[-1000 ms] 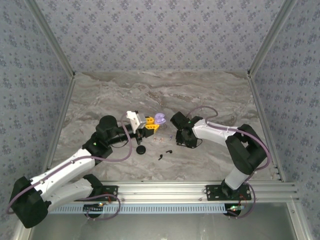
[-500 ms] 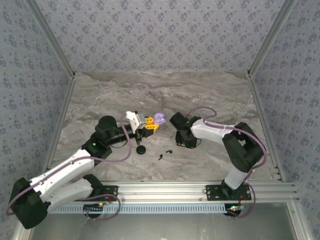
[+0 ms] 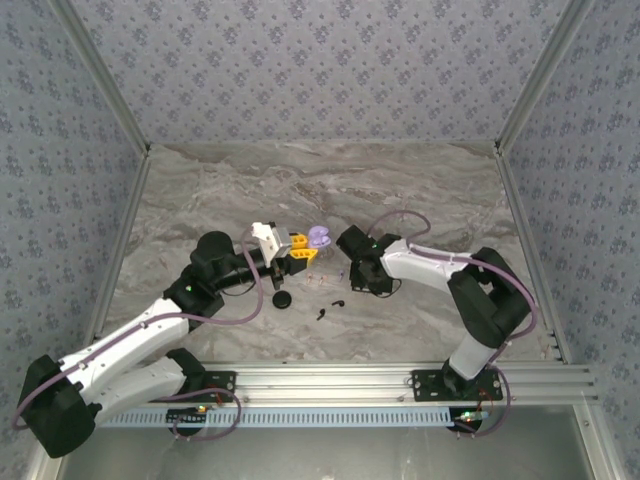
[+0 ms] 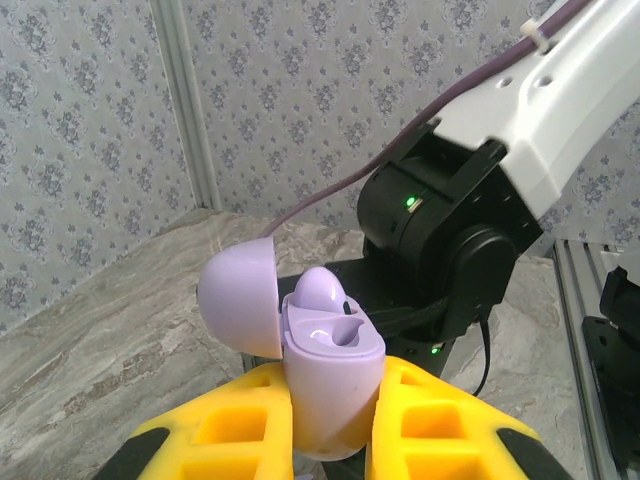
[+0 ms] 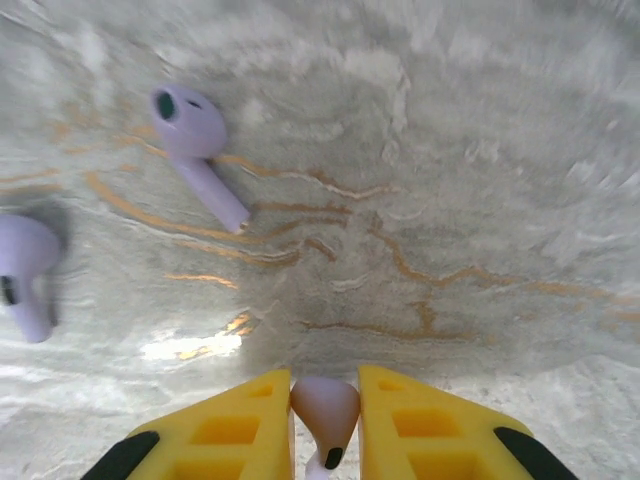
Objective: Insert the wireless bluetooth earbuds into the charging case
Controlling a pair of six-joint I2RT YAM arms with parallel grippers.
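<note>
My left gripper (image 4: 330,400) is shut on the lilac charging case (image 4: 325,385), held upright with its lid (image 4: 240,298) swung open to the left. One lilac earbud (image 4: 322,290) sits in the case. In the top view the case (image 3: 319,238) hangs above mid-table. My right gripper (image 5: 326,385) points down at the marble, its yellow fingers (image 5: 235,425) shut on a pale lilac-pink earbud (image 5: 326,405). Two more lilac earbuds lie on the table beyond it, one (image 5: 195,140) ahead left and the other (image 5: 25,265) at the left edge.
Two black earbuds (image 3: 337,301) (image 3: 321,315) and a black round disc (image 3: 283,299) lie on the marble table (image 3: 420,190) nearer the arm bases. The right arm's wrist (image 4: 440,250) stands just to the right of the case. Patterned walls surround the table.
The right gripper's fingers have closed in on the earbud. The left arm and the case have stayed put.
</note>
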